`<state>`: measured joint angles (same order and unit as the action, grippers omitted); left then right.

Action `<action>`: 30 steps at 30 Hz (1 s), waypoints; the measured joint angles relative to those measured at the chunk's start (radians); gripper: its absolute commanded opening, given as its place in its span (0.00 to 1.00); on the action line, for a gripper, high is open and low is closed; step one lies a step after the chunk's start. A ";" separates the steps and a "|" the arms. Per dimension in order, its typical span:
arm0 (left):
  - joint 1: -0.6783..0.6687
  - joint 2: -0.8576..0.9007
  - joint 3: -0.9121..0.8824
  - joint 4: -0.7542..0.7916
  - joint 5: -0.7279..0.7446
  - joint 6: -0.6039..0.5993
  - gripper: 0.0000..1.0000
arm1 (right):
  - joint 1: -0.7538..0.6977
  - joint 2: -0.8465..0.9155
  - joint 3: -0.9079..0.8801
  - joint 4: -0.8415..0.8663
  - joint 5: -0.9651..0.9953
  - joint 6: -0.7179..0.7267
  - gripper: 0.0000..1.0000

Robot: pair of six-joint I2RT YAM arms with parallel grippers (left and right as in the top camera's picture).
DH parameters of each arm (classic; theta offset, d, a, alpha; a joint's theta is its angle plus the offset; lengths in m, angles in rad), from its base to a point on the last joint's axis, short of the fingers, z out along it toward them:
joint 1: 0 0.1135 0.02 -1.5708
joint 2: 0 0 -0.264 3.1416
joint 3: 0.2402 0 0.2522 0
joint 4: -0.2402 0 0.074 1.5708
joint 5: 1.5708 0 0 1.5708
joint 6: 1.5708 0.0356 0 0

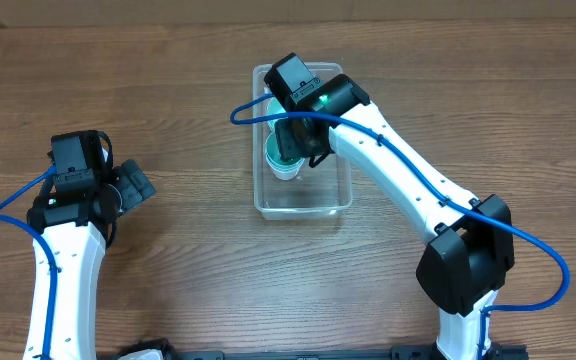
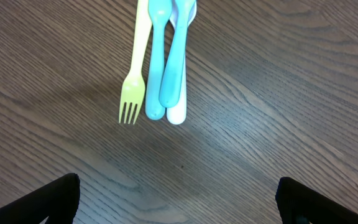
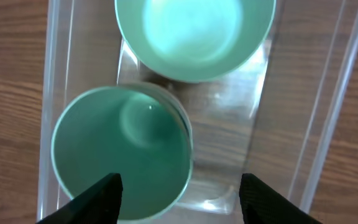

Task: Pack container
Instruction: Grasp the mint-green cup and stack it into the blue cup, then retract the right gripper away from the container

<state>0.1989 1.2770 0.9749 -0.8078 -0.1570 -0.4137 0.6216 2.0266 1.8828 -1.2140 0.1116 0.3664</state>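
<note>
While left hand point(image 2: 179, 202) and right hand point(image 3: 179, 194) gape apart, two green cups point(image 3: 123, 146) sit in the container point(image 3: 329, 93).

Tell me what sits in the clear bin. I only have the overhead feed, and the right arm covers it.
Observer: The right wrist view shows two green cups in the bin, a pale cup and a darker cup, close together.
Operator: Report the right gripper.
Observer: The right gripper is open, with one finger over the darker cup's mouth.
Operator: Check below the left gripper.
Observer: The left gripper is open over the table. Ahead of it lie a yellow-green fork, two blue utensils and a white utensil, bunched together.
</note>
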 measured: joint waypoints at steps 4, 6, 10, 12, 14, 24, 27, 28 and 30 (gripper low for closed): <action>0.000 0.000 0.000 0.000 0.000 0.000 1.00 | -0.027 -0.035 0.148 -0.189 0.001 0.000 0.62; 0.000 0.000 0.000 0.000 0.000 0.000 1.00 | -0.061 -0.117 0.161 -0.270 0.001 0.000 0.62; 0.000 0.000 0.000 0.000 0.000 0.000 1.00 | -0.110 -0.367 0.161 -0.378 0.012 0.000 0.65; 0.000 0.000 0.000 0.000 0.000 0.000 1.00 | -0.104 -0.504 0.114 -0.388 0.006 0.000 0.68; 0.000 0.000 0.000 0.000 0.000 0.000 1.00 | -0.103 -0.602 0.027 -0.384 -0.006 -0.001 0.68; 0.000 0.000 0.000 0.000 0.000 0.000 1.00 | -0.103 -0.842 -0.121 -0.483 -0.037 -0.001 1.00; 0.000 0.000 0.000 0.000 0.000 0.000 1.00 | -0.103 -0.853 -0.121 -0.483 -0.045 0.000 1.00; 0.000 0.000 0.000 0.000 0.000 0.000 1.00 | -0.103 -0.848 -0.121 -0.483 -0.045 -0.001 1.00; 0.000 0.000 0.000 0.002 0.000 -0.003 1.00 | -0.103 -0.838 -0.122 -0.483 -0.045 -0.001 1.00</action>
<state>0.1989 1.2770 0.9749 -0.8055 -0.1570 -0.4164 0.5186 1.1889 1.7611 -1.6966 0.0662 0.3653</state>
